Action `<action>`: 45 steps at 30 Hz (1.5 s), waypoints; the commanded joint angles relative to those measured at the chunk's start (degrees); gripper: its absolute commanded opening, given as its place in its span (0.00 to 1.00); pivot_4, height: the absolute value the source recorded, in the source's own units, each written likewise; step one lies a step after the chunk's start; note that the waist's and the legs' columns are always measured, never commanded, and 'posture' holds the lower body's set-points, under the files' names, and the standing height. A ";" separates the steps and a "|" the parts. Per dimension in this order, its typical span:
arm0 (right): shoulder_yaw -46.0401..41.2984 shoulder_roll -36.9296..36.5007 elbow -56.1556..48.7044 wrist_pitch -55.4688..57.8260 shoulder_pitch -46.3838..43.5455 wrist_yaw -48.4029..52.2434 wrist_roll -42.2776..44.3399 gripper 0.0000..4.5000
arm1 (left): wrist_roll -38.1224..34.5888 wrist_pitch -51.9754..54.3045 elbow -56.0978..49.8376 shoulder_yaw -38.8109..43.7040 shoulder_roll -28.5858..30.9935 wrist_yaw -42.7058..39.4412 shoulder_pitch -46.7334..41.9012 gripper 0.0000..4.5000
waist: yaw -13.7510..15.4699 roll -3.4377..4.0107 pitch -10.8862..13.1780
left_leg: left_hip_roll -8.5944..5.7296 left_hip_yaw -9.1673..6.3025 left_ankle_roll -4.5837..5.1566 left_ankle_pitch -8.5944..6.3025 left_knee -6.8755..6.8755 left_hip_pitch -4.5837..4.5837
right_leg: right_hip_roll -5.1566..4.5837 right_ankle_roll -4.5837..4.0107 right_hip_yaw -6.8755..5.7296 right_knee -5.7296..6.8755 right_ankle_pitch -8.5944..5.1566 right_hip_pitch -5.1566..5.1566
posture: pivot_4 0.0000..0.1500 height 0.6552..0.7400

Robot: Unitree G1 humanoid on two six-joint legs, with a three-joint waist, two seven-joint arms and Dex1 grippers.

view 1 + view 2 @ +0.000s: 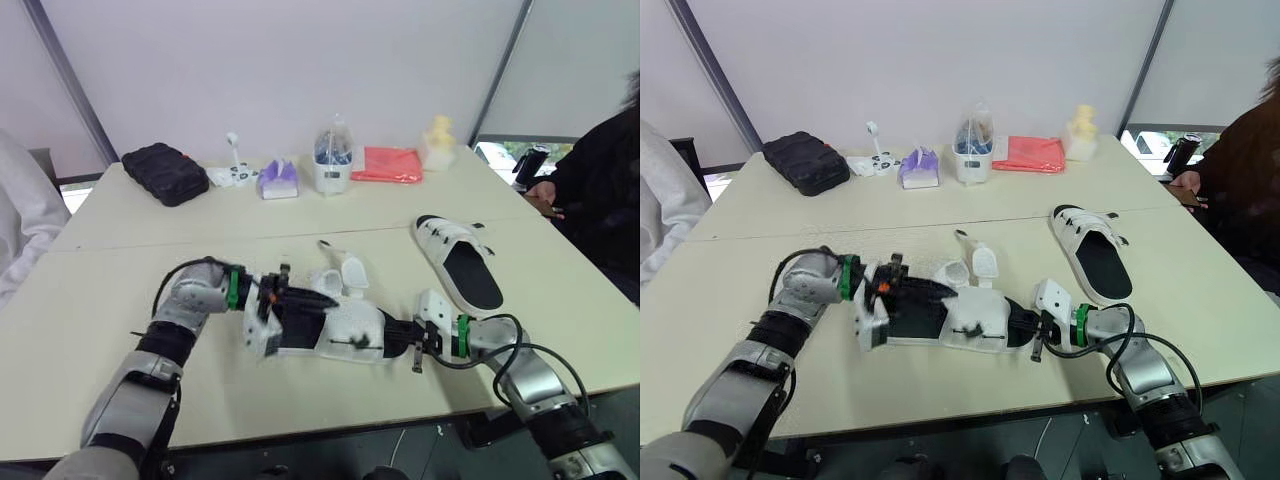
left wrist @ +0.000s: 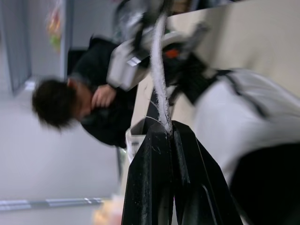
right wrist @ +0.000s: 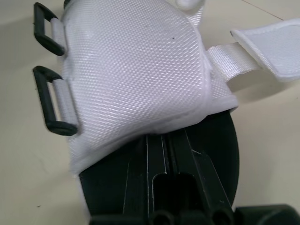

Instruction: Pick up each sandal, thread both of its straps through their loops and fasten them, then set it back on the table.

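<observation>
A white sandal [image 1: 345, 328] with a black insole rests on the table's front centre, held between both grippers. My left gripper [image 1: 298, 300] is shut on one of its white straps, above the upper. At the sandal's right end my right gripper [image 1: 397, 336] is shut on the black sole, its fingers [image 3: 161, 154] reaching under the white upper [image 3: 136, 70]. Two black loops [image 3: 56, 105] stand empty on one side of the upper. The other strap lies loose on the far side. The second sandal [image 1: 460, 262] rests on the table to the right.
Along the far edge stand a black pouch [image 1: 165, 173], a purple tissue pack [image 1: 278, 180], a clear bagged container [image 1: 333, 160], a red cloth [image 1: 388, 164] and a yellow figure [image 1: 438, 140]. A person [image 1: 600, 180] sits at the right; a pale sleeve [image 1: 20, 220] shows at the left.
</observation>
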 commanded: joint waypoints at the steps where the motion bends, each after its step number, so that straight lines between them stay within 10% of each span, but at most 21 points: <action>1: 0.78 -0.26 4.12 0.74 0.50 -1.16 -3.17 0.00 | 8.75 -2.54 -0.56 -0.33 1.33 7.96 -0.55 0.01 | 0.00 0.00 0.00 | 0.00 0.00 0.01 0.00 0.00 0.00 | 0.01 0.01 0.00 0.00 0.00 0.00 | 1.00 1.00; 5: 1.09 -0.17 4.86 0.28 0.22 -1.16 -3.42 0.00 | 16.52 -2.54 -1.90 -0.16 1.51 17.33 -0.60 0.20 | 0.04 -0.01 0.00 | 0.00 -0.01 0.02 0.01 0.02 0.00 | 0.04 0.02 -0.03 0.03 0.01 0.01 | 1.00 1.00; 11: 1.51 0.06 6.20 -0.39 -0.08 -1.31 -3.82 0.00 | 23.88 -2.54 -3.08 0.35 3.55 29.12 1.61 0.81 | 0.00 0.00 -0.01 | 0.01 -0.01 0.02 0.01 0.02 0.01 | 0.06 0.04 -0.03 0.06 0.01 0.01 | 1.00 1.00; 17: 1.94 0.29 8.12 -1.26 -0.79 -1.03 -4.14 0.00 | 19.69 1.68 -0.83 0.46 9.12 35.53 5.47 0.81 | -0.02 0.00 -0.02 | 0.02 -0.02 0.02 0.01 0.00 0.17 | 0.07 0.04 -0.04 0.08 0.01 -0.02 | 1.00 1.00; 22: 1.97 0.30 8.89 -1.86 -0.55 -0.89 -3.96 0.00 | -18.88 48.01 -22.01 -2.54 14.76 18.02 19.32 0.81 | -0.35 0.06 -0.01 | 0.02 -0.02 0.18 -0.10 -0.19 0.82 | 0.01 0.15 -0.02 0.03 -0.10 0.48 | 1.00 1.00; 26: 1.44 0.18 7.41 -0.82 0.39 -0.58 -2.78 0.00 | -49.90 95.27 -46.86 2.85 19.76 20.56 26.43 0.81 | -0.27 0.06 0.01 | 0.06 -0.12 0.18 -0.10 -0.27 0.78 | 0.03 0.14 0.03 0.04 -0.12 0.42 | 1.00 1.00; 31: 1.48 0.04 5.66 -0.57 1.51 -0.51 -3.13 0.00 | -74.54 119.86 -61.11 9.73 21.44 26.20 31.21 0.81 | -0.15 0.13 -0.02 | 0.03 -0.16 0.17 -0.11 -0.37 0.86 | 0.02 0.17 0.04 -0.04 -0.16 0.50 | 1.00 1.00; 45: 1.69 -0.01 5.16 0.85 1.30 -1.27 -3.69 0.00 | -54.40 121.28 -60.47 2.31 19.87 10.89 37.62 0.81 | 0.06 0.21 -0.07 | 0.06 -0.16 0.08 -0.09 -0.69 0.98 | 0.03 -0.24 0.00 -0.54 -0.34 0.74 | 1.00 1.00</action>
